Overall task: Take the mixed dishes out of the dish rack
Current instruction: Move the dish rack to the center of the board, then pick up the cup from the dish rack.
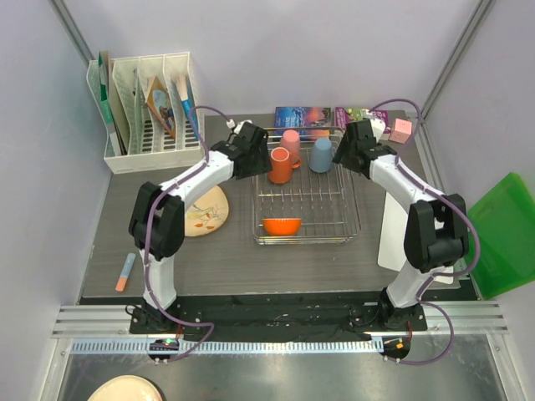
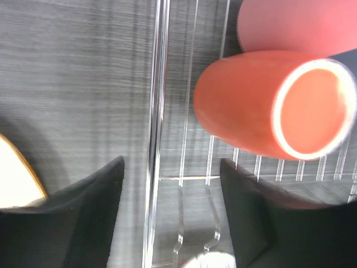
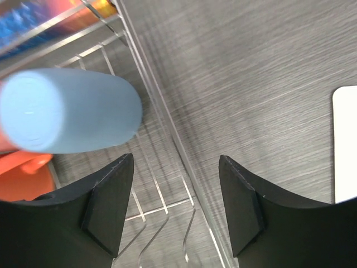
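The silver wire dish rack stands mid-table. It holds an orange mug, a pink cup, a light blue cup and an orange bowl. The cream floral plate lies on the table left of the rack, partly under the left arm. My left gripper is open and empty over the rack's left rim, beside the mug and the pink cup. My right gripper is open and empty over the right rim, beside the blue cup.
A white slotted file organiser stands at the back left. Books and a pink block sit behind the rack. A white board lies to the right, a green one beyond it. A marker lies front left.
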`<move>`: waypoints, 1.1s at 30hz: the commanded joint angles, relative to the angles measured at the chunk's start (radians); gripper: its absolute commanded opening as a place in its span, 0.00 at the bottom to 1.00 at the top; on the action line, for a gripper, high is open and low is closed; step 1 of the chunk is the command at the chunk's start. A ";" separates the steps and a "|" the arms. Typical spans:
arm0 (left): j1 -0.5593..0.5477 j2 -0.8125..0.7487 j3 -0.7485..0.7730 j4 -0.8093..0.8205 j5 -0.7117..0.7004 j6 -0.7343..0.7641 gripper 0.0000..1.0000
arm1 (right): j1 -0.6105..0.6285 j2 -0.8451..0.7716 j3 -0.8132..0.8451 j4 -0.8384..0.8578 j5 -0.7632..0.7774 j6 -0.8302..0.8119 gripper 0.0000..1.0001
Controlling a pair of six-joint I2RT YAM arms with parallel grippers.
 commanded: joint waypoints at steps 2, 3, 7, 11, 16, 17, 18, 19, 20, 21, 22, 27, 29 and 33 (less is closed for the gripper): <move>-0.003 -0.123 0.017 -0.018 -0.050 -0.001 0.74 | 0.003 -0.117 0.044 -0.003 0.000 0.022 0.69; -0.003 -0.132 0.018 -0.024 -0.059 0.003 0.74 | 0.003 -0.137 0.050 -0.009 -0.003 0.020 0.69; 0.002 -0.186 -0.012 -0.061 -0.099 0.025 0.76 | 0.023 -0.184 0.066 -0.010 -0.035 0.017 0.74; 0.002 -0.272 -0.106 -0.058 -0.099 0.028 0.77 | 0.116 -0.160 0.117 0.009 -0.058 -0.039 0.80; 0.000 -0.447 -0.300 -0.030 -0.041 0.002 1.00 | 0.195 -0.053 0.203 0.012 0.022 -0.148 0.88; 0.002 -0.480 -0.336 -0.023 -0.032 0.002 1.00 | 0.195 -0.033 0.214 0.013 0.026 -0.152 0.89; 0.000 -0.541 -0.391 -0.014 -0.026 -0.004 1.00 | 0.194 -0.019 0.234 0.017 0.031 -0.156 0.89; 0.000 -0.577 -0.423 -0.007 0.000 -0.009 1.00 | 0.195 -0.005 0.240 0.018 0.036 -0.171 0.90; 0.000 -0.608 -0.449 -0.003 0.013 -0.010 1.00 | 0.195 0.022 0.247 0.020 0.042 -0.181 0.91; 0.000 -0.635 -0.474 0.002 0.020 -0.015 1.00 | 0.194 0.032 0.257 0.026 0.060 -0.190 0.91; 0.000 -0.698 -0.527 0.002 0.033 -0.021 1.00 | 0.195 0.052 0.261 0.029 0.075 -0.205 0.93; 0.000 -0.881 -0.652 0.006 0.019 -0.021 1.00 | 0.195 0.083 0.275 0.059 0.112 -0.222 0.95; 0.000 -0.959 -0.695 0.005 -0.005 -0.018 1.00 | 0.194 0.099 0.284 0.072 0.114 -0.227 0.96; 0.000 -1.031 -0.727 -0.023 -0.048 -0.014 1.00 | 0.194 0.161 0.340 0.069 0.128 -0.231 0.97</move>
